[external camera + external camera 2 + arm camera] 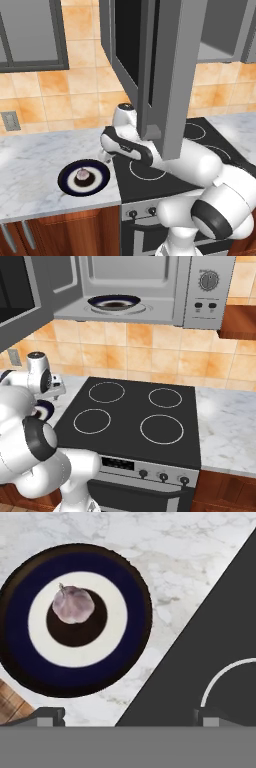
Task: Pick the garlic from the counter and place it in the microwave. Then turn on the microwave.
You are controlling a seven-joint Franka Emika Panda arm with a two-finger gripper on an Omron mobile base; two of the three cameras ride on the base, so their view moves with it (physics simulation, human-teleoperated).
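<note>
Hand view showed my gripper (125, 714) open above the garlic (73, 604), not grasped; microwave (150, 291) door open.

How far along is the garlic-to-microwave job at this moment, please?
Done: the microwave door hangs open. In hand: the open end effector hovers above the plate, beside the garlic, which is not yet grasped. Left: grasping, placing inside, switching on.
</note>
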